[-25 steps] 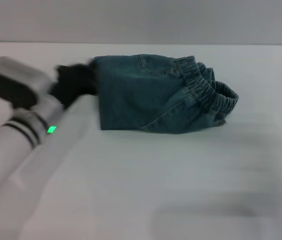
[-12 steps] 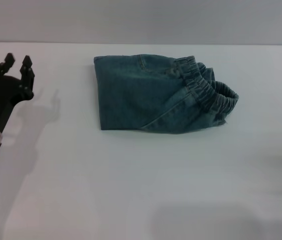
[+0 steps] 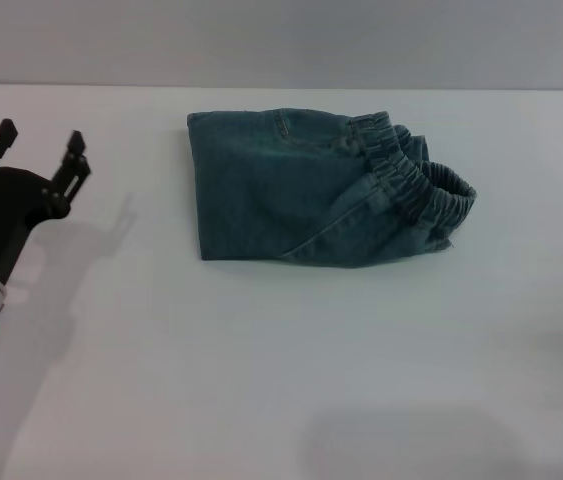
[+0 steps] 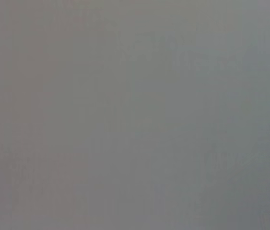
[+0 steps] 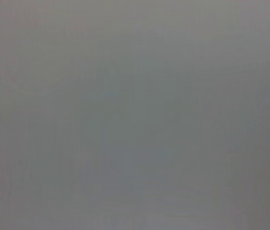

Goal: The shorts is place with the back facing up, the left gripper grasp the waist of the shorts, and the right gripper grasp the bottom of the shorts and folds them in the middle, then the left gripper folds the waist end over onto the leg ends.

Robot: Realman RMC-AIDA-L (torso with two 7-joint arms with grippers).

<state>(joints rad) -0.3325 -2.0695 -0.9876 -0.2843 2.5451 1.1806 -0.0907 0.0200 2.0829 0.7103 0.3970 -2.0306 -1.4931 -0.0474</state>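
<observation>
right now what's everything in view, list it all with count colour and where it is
shorts: one pair, dark blue denim, folded into a compact bundle at the far middle of the table, elastic waistband lying on the robot's right side of the bundle
table: one, white, fills the head view below a grey back wall
left tool: one, black, fingers spread open, holding nothing, at the robot's left edge of the table, well apart from the shorts
left arm: one, silver and black with a green light, runs off the lower left corner of the head view
right tool: not in view
wrist views: both show only flat grey, nothing to list
</observation>
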